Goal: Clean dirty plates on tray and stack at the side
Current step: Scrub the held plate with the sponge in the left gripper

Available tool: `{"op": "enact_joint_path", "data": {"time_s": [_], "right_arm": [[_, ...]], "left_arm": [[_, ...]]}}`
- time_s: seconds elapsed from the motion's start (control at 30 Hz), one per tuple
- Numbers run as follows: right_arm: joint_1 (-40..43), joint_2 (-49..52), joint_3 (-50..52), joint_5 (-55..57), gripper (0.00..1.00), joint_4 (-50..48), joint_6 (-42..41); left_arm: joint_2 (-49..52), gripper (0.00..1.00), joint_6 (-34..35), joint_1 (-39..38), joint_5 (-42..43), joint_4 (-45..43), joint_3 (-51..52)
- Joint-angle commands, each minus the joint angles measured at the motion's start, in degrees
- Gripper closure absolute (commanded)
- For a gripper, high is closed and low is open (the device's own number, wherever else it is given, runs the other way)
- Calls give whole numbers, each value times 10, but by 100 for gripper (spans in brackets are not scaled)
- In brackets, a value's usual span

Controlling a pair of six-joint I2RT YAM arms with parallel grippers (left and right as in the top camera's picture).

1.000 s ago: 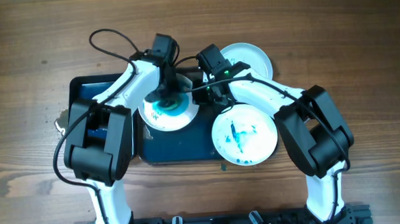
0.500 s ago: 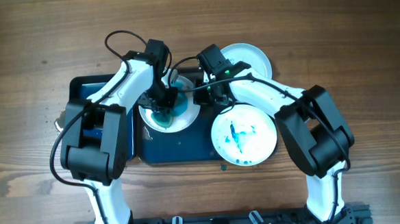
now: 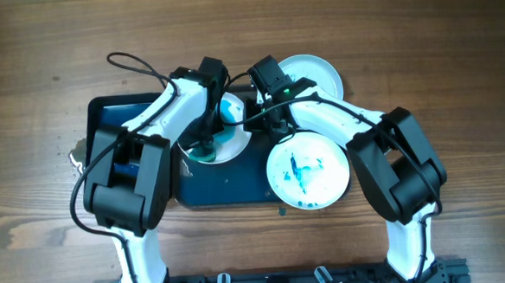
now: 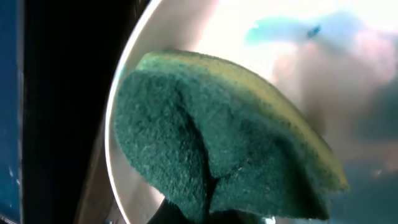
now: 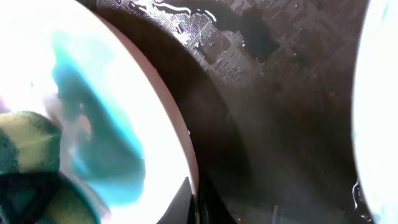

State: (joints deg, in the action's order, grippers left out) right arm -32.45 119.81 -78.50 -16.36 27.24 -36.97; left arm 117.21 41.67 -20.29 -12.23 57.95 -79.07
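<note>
Here, plate (image 5: 99,124) white, wet teal smear; green sponge (image 4: 211,155) pressed against it.

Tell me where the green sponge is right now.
In the left wrist view the green sponge, pinched by the left gripper, presses on the smeared plate at the tray's middle.

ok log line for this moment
step: scrub | left fingers: shut on green-and-yellow sponge, on teal-smeared round white plate | right fingers: shut on that plate's rim | plate sits in wet dark blue rectangular tray
</note>
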Motion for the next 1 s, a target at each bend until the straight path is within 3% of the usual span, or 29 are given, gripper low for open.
{"op": "enact_joint_path", "data": {"time_s": [0.0, 0.07, 0.17, 0.3, 0.37, 0.43, 0.53, 0.63, 0.7, 0.73, 0.8, 0.87, 0.93, 0.97], "right_arm": [[-2, 17, -7, -2, 96, 3, -5], [-2, 17, -7, -2, 96, 3, -5], [-2, 17, -7, -2, 96, 2, -5], [-2, 17, -7, -2, 96, 2, -5], [-2, 17, -7, -2, 96, 2, -5], [-2, 17, -7, -2, 96, 2, -5], [-2, 17, -7, -2, 96, 2, -5], [-2, 17, -7, -2, 96, 2, -5], [-2, 17, -7, -2, 96, 2, -5], [-2, 17, -7, -2, 96, 2, -5], [-2, 17, -7, -2, 96, 2, -5], [-1, 17, -7, -2, 95, 2, -5], [-1, 17, -7, -2, 96, 2, -5], [-1, 17, -7, -2, 96, 2, -5]], "left_arm": [[19, 96, -10, 3, -69, -77, 12], [19, 96, -79, 2, -34, -118, 12], [19, 96, -250, 2, 154, -176, 12], [19, 96, -399, 2, 408, -197, 12], [19, 96, -436, 2, 452, -170, 12], [18, 96, -475, 4, 420, -106, 12], [19, 96, -397, 14, 211, -78, 12], [19, 96, -200, 18, -77, -84, 12], [19, 96, -115, 18, -150, -76, 12], [19, 96, -28, 18, -184, -59, 12], [19, 96, 45, 18, -189, -54, 19], [19, 96, 70, 14, -188, -58, 38], [19, 96, 40, 9, -148, -58, 41], [19, 96, -23, 5, -73, -66, 41]]}}
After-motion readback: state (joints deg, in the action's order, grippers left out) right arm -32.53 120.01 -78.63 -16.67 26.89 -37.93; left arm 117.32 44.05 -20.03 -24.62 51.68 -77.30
